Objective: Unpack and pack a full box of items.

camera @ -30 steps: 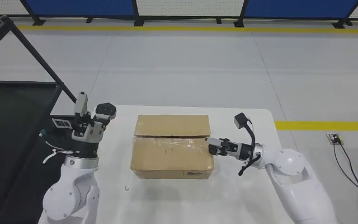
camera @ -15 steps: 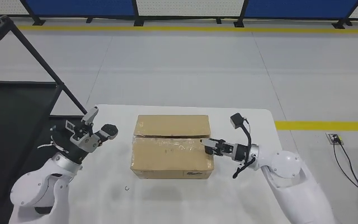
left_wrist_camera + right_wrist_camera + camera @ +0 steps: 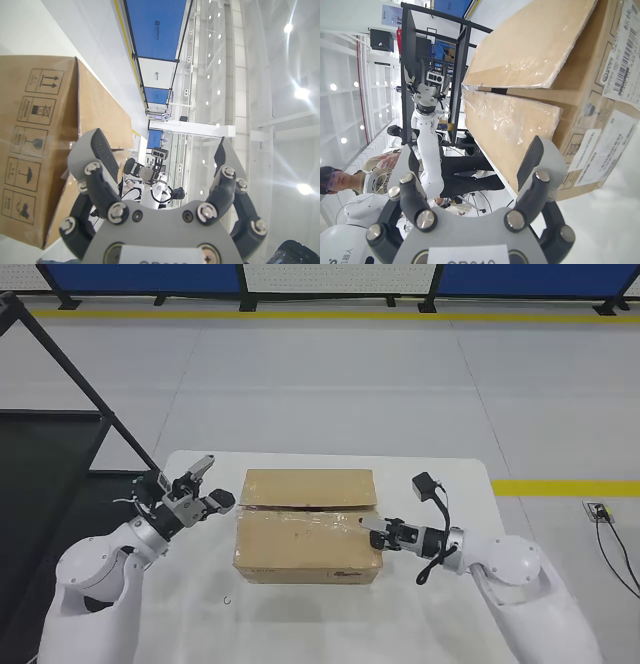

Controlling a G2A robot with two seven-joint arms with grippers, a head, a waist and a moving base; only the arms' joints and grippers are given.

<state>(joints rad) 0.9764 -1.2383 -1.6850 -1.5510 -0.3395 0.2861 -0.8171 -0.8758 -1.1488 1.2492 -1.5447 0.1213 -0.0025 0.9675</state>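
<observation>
Small pale object (image 3: 229,599) on the desk (image 3: 430,594), off the box's near left corner; too small to identify.

Left end effector (image 3: 160,140): fingers spread wide, nothing between them; it hangs just beside the left end of the box (image 3: 308,529), apart from it; one pad sits level with the upper edge of that end face.

Right end effector (image 3: 471,147): fingers spread wide, holding nothing; positioned at the box's right end, about level with the flap seam; contact with the cardboard cannot be confirmed.

Box: brown cardboard, mid-desk, resting flat between the two arms; both top flaps down, narrow dark slit along the seam; clear tape film wrinkled across the flaps; labels on the right end face, handling symbols on the left.

Beyond the desk: black frame (image 3: 60,364) at the left side; grey floor, yellow line (image 3: 300,314), blue panels (image 3: 140,276) at the far edge.
</observation>
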